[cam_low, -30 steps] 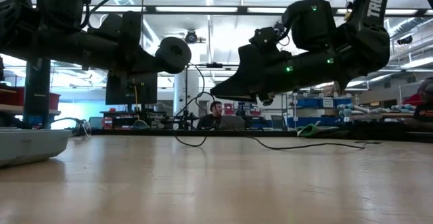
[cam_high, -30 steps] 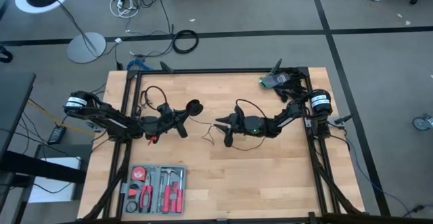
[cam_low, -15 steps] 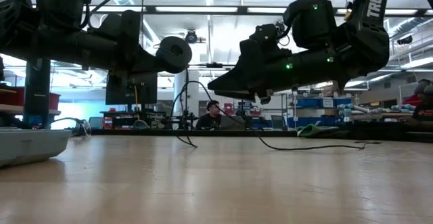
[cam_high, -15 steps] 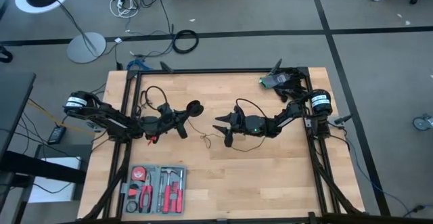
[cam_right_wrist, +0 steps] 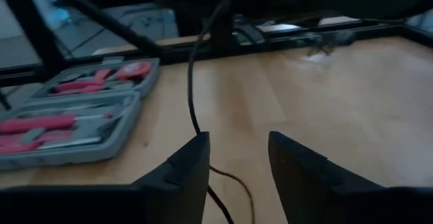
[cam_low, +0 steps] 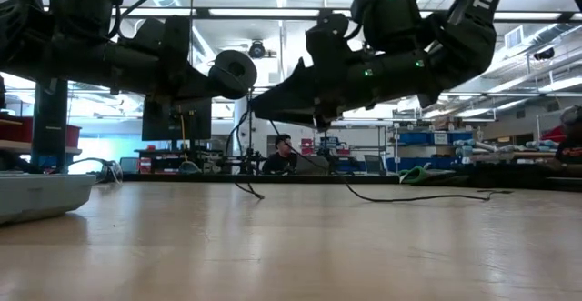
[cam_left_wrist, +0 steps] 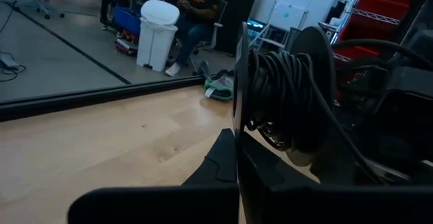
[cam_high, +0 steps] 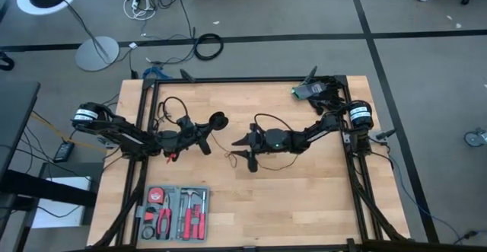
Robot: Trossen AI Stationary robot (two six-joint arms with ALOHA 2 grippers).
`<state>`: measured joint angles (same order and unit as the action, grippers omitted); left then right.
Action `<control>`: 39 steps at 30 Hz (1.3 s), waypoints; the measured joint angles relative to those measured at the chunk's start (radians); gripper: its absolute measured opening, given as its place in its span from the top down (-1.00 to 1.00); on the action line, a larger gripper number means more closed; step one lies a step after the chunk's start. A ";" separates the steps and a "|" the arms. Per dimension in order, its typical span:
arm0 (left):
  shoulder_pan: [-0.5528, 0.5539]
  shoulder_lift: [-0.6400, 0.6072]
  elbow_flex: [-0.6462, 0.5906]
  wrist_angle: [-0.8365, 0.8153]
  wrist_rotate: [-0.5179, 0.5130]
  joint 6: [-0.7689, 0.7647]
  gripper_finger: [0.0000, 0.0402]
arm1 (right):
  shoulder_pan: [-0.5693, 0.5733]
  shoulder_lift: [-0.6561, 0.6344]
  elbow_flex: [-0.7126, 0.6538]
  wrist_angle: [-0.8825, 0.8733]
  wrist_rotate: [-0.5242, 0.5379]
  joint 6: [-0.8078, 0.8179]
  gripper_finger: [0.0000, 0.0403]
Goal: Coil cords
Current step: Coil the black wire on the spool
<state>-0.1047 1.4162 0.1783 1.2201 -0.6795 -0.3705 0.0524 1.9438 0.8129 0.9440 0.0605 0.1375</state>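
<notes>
- The table [cam_high: 304,199] carried a tool case [cam_high: 173,212] near its front-left corner.
- The left gripper [cam_high: 207,132] was clamped on the cord's spool [cam_high: 218,119].
- The right gripper [cam_high: 242,147] hovered mid-table, fingers [cam_right_wrist: 183,166] apart, empty.
- The cord [cam_low: 391,195] trailed across the tabletop between them.

The cord [cam_high: 225,147] was thin and black against the pale, wood-grained counter [cam_high: 304,199]. At the lower left of the high view, a grey tool case [cam_high: 173,213] held red-handled tools. A green patch [cam_high: 301,92] sat at the counter's upper right.
</notes>
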 joint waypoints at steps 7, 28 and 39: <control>0.000 0.000 0.000 -0.002 -0.003 0.021 1.00 | 0.000 0.000 0.004 0.001 -0.013 0.001 0.29; 0.000 0.000 0.016 -0.002 -0.038 0.024 1.00 | -0.007 0.001 0.073 -0.142 -0.021 0.000 0.80; 0.000 0.000 0.016 0.074 0.067 0.049 1.00 | -0.057 0.001 0.074 -0.178 0.021 -0.001 0.98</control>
<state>-0.1043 1.4162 0.1944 1.2942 -0.6120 -0.3211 -0.0042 1.9446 0.8867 0.7659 0.0819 0.1370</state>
